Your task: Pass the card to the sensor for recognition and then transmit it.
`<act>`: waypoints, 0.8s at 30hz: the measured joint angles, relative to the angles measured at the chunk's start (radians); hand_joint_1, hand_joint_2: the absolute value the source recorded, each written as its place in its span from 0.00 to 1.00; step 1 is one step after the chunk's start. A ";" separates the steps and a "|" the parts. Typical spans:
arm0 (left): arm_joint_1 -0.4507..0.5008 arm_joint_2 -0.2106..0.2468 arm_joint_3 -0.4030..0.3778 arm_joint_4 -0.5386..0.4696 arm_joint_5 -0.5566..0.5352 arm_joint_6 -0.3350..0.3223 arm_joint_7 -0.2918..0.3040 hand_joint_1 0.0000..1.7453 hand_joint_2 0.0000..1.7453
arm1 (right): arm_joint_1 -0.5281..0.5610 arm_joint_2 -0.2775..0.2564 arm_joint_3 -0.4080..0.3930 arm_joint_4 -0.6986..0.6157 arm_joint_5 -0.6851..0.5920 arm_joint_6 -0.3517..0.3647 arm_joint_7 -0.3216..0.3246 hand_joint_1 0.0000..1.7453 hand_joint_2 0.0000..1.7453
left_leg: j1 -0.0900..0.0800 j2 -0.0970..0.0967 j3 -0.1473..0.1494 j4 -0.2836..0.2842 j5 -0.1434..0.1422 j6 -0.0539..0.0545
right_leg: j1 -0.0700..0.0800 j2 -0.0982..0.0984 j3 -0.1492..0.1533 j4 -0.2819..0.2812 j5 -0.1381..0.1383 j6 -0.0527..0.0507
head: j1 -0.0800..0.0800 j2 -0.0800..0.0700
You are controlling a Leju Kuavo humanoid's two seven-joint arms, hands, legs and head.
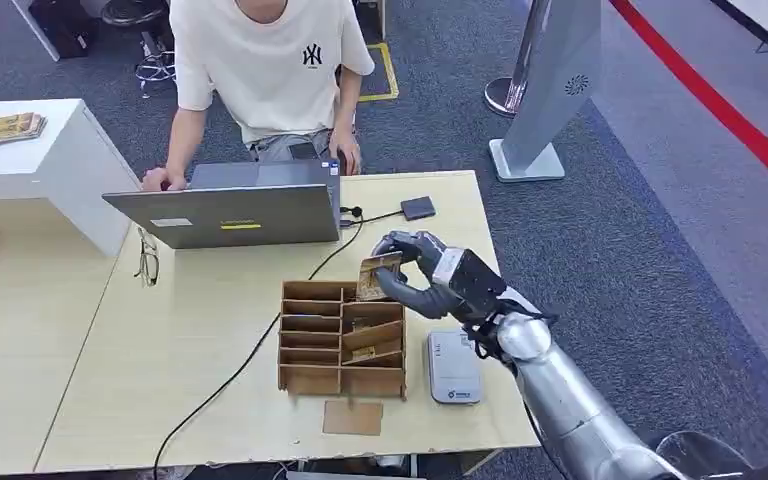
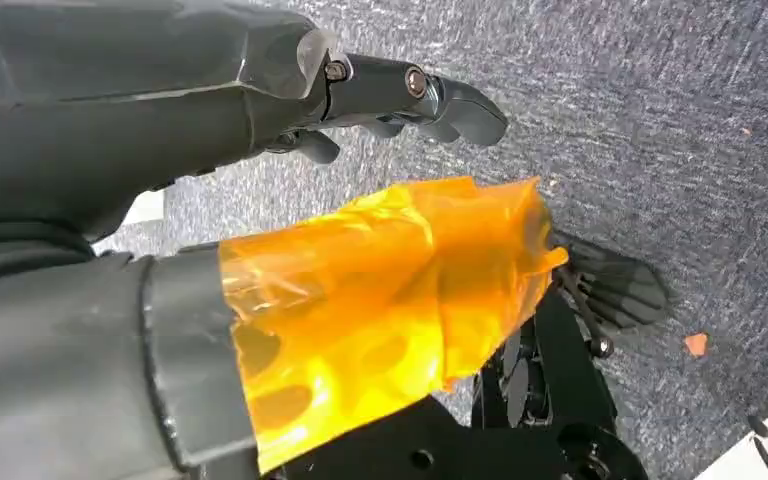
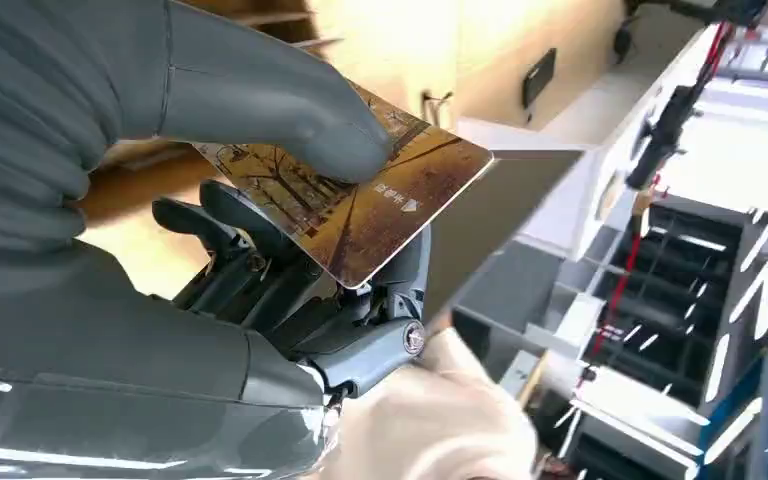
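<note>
The card, a thin glossy rectangle with rounded corners printed in brown and gold, sits at the centre of the head view, pinched by the right hand just above the top right corner of the cardboard organiser. In the right wrist view the card is clamped between the thick smooth grey thumb pressing on its face and the darker jointed fingers beneath it, one long edge jutting free toward the frame's centre. The organiser is a flat box of raw brown corrugated board split into two columns of shallow slots, with more cards lying in the right column. Just to its right, at the lower centre, lies the sensor, a pale grey, rounded rectangular reader flat on the light wood-grain table; the silver, tube-like right forearm crosses close beside it. A loose square of cardboard rests below the organiser. In the upper left, a person in a white T-shirt sits behind a grey laptop, from which a black cable trails across the table. In the left wrist view the left hand hangs over speckled grey carpet, its dark fingers stretched out open, holding nothing, with crinkled translucent orange film wrapped round the thumb.
</note>
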 joint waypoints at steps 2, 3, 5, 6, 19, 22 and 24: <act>-0.007 0.011 -0.003 0.020 -0.003 0.008 -0.003 0.00 0.00 | -0.048 0.013 0.022 0.009 0.000 -0.001 0.013 1.00 1.00 | 0.000 -0.001 0.000 0.000 0.000 0.000 | 0.000 -0.001 0.000 0.000 0.000 0.000 | 0.000 0.000; -0.009 0.016 -0.005 0.028 -0.007 0.010 -0.006 0.00 0.00 | -0.069 0.020 0.031 0.015 0.000 -0.002 0.020 1.00 1.00 | 0.000 -0.001 0.000 0.000 0.001 0.000 | 0.000 -0.001 0.000 0.000 0.000 0.000 | 0.000 0.000; -0.013 0.028 -0.012 0.046 -0.014 0.018 -0.010 0.00 0.00 | -0.120 0.038 0.051 0.032 -0.001 -0.003 0.034 1.00 1.00 | 0.000 -0.001 0.000 0.000 0.001 0.000 | 0.000 -0.001 0.000 0.000 0.000 0.000 | 0.000 0.000; -0.015 0.032 -0.015 0.055 -0.017 0.020 -0.010 0.00 0.00 | -0.143 0.047 0.059 0.043 -0.003 -0.004 0.042 1.00 1.00 | 0.000 -0.001 0.000 0.000 0.001 0.000 | 0.000 -0.001 0.000 0.000 0.000 0.000 | 0.000 0.000; -0.038 0.095 -0.071 0.150 -0.055 0.061 -0.005 0.00 0.00 | -0.443 0.195 0.136 0.336 0.044 -0.115 0.162 1.00 1.00 | 0.000 -0.001 -0.001 0.000 0.001 0.000 | 0.000 -0.001 -0.001 0.001 0.000 0.000 | 0.000 0.000; -0.042 0.107 -0.081 0.165 -0.061 0.065 0.000 0.00 0.00 | -0.499 0.226 0.145 0.434 0.082 -0.171 0.181 1.00 1.00 | 0.000 -0.001 -0.001 0.000 0.001 0.000 | 0.000 -0.001 -0.001 0.001 0.000 0.000 | 0.000 0.000; -0.044 0.112 -0.088 0.173 -0.066 0.068 0.001 0.00 0.00 | -0.528 0.242 0.148 0.493 0.095 -0.200 0.190 1.00 1.00 | 0.000 -0.001 -0.001 0.000 0.001 0.000 | 0.000 -0.001 -0.001 0.001 0.000 0.000 | 0.000 0.000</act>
